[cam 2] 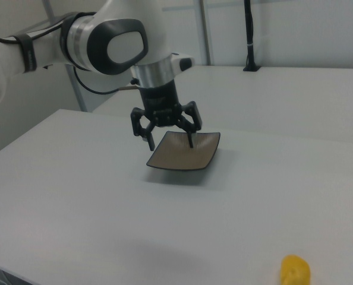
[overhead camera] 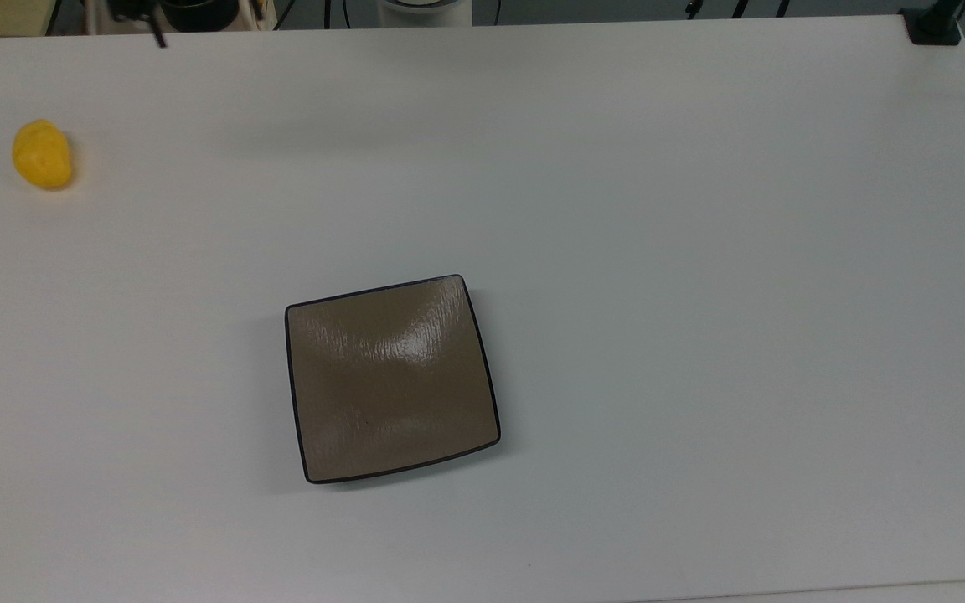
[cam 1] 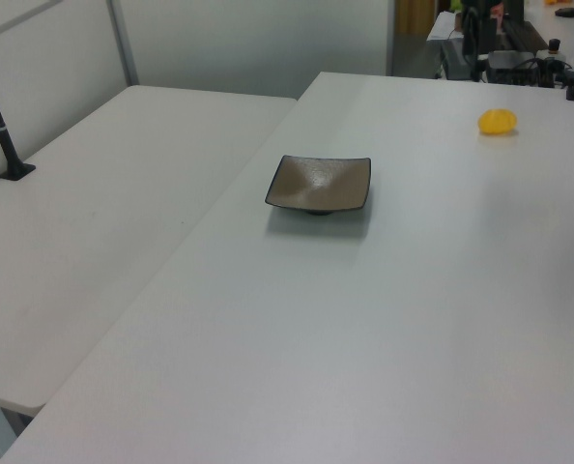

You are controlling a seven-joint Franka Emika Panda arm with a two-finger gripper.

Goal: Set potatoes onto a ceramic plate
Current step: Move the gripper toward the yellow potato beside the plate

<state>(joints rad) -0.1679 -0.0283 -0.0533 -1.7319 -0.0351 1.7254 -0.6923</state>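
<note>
The potato (overhead camera: 42,154) is a small yellow lump lying on the white table at the top view's far left. It also appears as the potato (cam 1: 497,121) and the potato (cam 2: 296,271). The ceramic plate (overhead camera: 390,377), square, glossy brown and black-rimmed, sits bare near the table's middle, also the plate (cam 1: 318,184). In the right view my gripper (cam 2: 171,145) hangs open above the table with nothing between its fingers, in front of the plate (cam 2: 200,159). One dark finger (overhead camera: 161,37) pokes in at the top view's upper edge, well right of the potato.
A second white table (cam 1: 94,222) adjoins on the left view's left, with a black clamped post (cam 1: 2,135). A black clamp (overhead camera: 935,25) sits at the top view's upper right corner. Cables and equipment (cam 1: 519,53) crowd the far edge beyond the potato.
</note>
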